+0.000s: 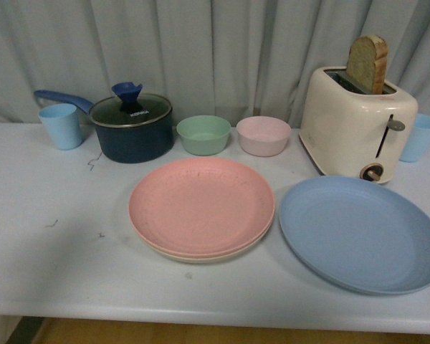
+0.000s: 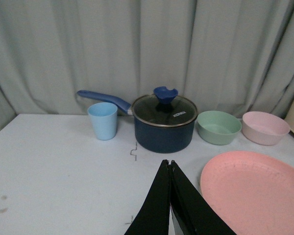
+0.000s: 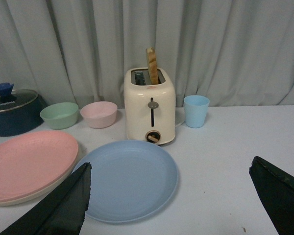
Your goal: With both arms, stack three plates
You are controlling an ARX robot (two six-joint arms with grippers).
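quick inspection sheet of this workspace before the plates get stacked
surface: pale table, a few small dark marks
job's things: pink plate sits on cream plate; blue plate lies apart beside them, not yet stacked
clutter: lidded pot, green bowl, pink bowl, toaster with a bread slice in it, one blue cup beside the pot, another blue cup beside the toaster
grippers: left pincer shut, holding nothing; right pincer open, holding nothing
cables: white cord beside the toaster
surroundings: grey curtain behind the table
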